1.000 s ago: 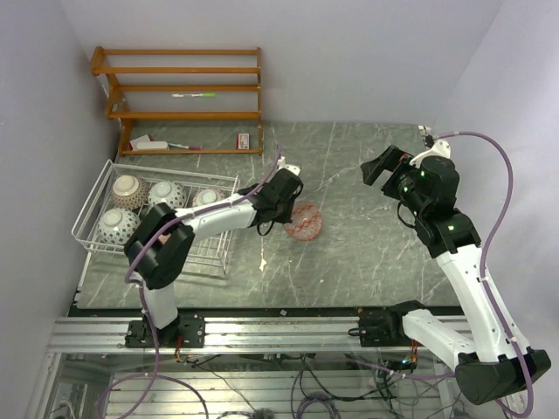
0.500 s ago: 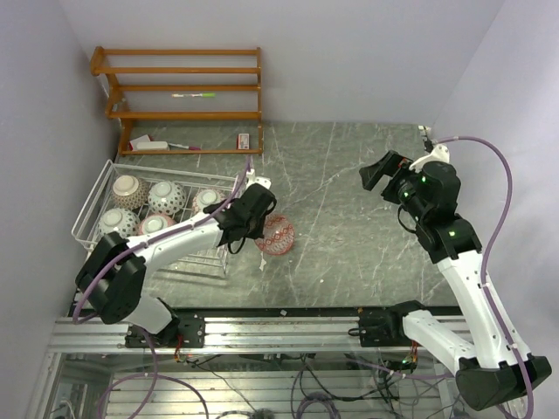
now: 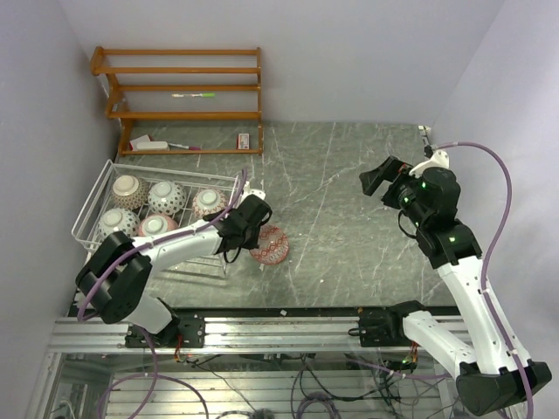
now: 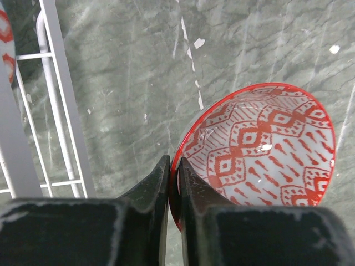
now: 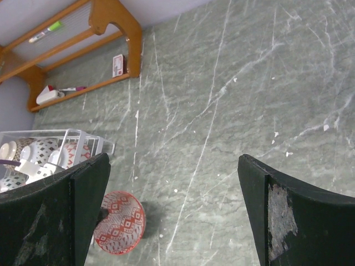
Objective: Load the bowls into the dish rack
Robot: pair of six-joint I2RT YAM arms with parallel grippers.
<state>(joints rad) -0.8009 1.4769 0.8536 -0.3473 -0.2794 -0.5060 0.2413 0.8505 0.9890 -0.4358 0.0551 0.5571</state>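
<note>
A red-patterned bowl (image 3: 272,246) hangs tilted just right of the dish rack (image 3: 90,206), a white wire basket at the table's left. My left gripper (image 3: 253,234) is shut on the bowl's rim. In the left wrist view the two fingers of that gripper (image 4: 173,166) pinch the red rim, one inside the bowl (image 4: 260,144) and one outside, with rack wires (image 4: 52,88) to the left. Several patterned bowls (image 3: 166,196) sit in the rack. My right gripper (image 3: 382,179) is open and holds nothing, high over the table's right side; its view takes in the red bowl (image 5: 119,221).
An orange-brown wooden shelf unit (image 3: 179,100) stands at the back left with a pen and small items on it. The green marbled tabletop (image 3: 349,236) stretches between the two arms. Walls close off the left, back and right.
My left gripper has carried the red bowl leftward and nearer, from mid-table to just beside the rack's right side. The right arm has barely shifted.
</note>
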